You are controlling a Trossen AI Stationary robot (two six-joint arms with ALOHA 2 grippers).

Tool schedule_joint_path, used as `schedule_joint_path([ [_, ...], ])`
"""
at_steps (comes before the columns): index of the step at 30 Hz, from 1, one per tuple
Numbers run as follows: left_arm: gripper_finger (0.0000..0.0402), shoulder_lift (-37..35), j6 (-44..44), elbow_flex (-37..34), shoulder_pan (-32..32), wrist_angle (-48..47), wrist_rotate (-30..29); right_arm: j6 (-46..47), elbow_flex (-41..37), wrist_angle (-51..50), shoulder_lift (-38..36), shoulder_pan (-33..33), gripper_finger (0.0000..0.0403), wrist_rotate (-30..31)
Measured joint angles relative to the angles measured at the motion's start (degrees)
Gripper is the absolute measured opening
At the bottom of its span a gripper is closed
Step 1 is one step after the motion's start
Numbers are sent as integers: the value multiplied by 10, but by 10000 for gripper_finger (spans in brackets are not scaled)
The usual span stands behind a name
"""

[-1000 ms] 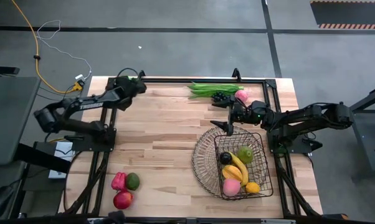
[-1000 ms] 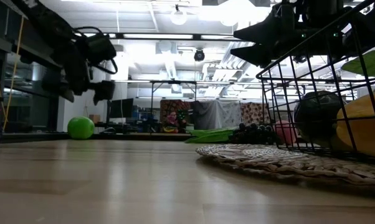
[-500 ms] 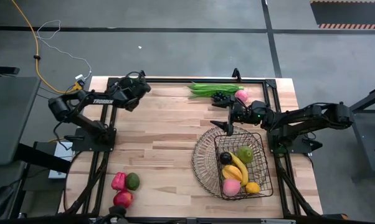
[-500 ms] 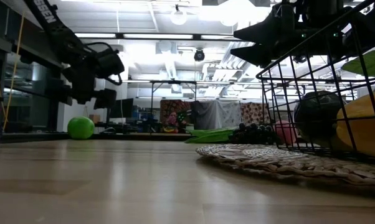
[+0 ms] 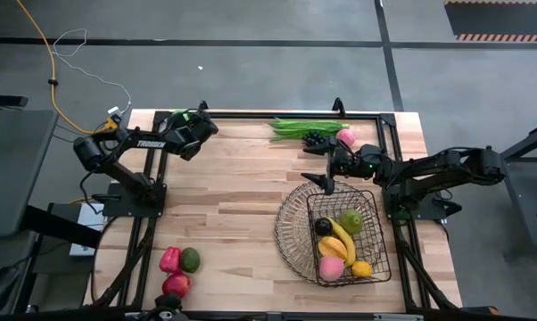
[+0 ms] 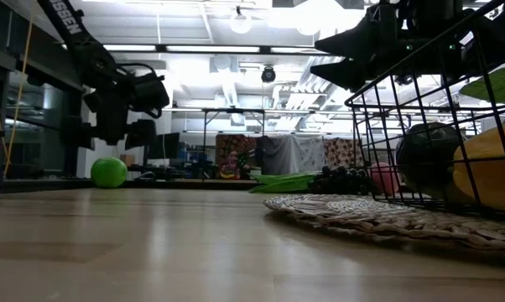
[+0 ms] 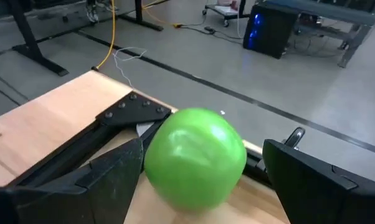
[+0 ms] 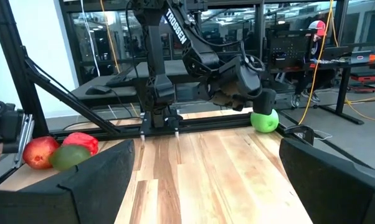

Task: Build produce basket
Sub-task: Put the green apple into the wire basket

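— What is seen on the table (image 5: 242, 205), taken from the biggest thing down?

— The basket (image 5: 335, 234) is set on a round woven mat at the right near side, and it is seen close up in the low view (image 6: 420, 134). Inside its mesh centre a banana (image 5: 341, 241), a green apple (image 5: 351, 220), a peach (image 5: 331, 267), a lemon (image 5: 362, 268) and a dark round fruit (image 5: 324, 226) are held.

— And the arms?

— The left gripper (image 5: 194, 134) is held at the far left corner, right over a second green apple (image 6: 109, 172). In the left wrist view that apple (image 7: 195, 157) is framed between the spread fingers (image 7: 106, 177), with gaps on both sides, so nothing is gripped. The right gripper (image 5: 326, 175) is poised over the far rim of the basket; its fingers (image 8: 94, 186) are seen wide apart and empty.

— What produce is left outside?

— Long green beans (image 5: 300, 127), dark grapes (image 5: 318, 138) and a pink peach (image 5: 345, 137) are laid together at the far edge. A red pepper (image 5: 169, 259), an avocado (image 5: 190, 259) and a red apple (image 5: 176, 285) are grouped at the near left corner, well apart from the basket.
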Motion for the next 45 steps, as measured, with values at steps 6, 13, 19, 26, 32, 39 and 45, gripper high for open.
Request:
schedule_joint_path([
  [6, 319, 39, -124, 1, -12, -24, -10, -1, 0, 0, 0, 0, 387, 0],
  [13, 319, 85, -285, 2, 19, -44, 7, -2, 0, 0, 0, 0, 387, 1],
  [19, 314, 96, -248, 13, 29, -56, 57, -9, 0, 8, 0, 0, 387, 4],
  [26, 309, 97, -244, 12, 30, -60, 65, -8, 0, 13, 0, -1, 387, 4],
  [32, 252, 97, -305, 12, 31, -79, 57, -7, 0, 13, 0, -1, 387, 4],
  [39, 158, 96, -330, 12, 32, -119, 69, -7, 0, 9, 0, -1, 387, 5],
  [45, 122, 96, -354, 12, 23, -116, 105, -13, 0, 9, 0, -1, 387, 5],
])
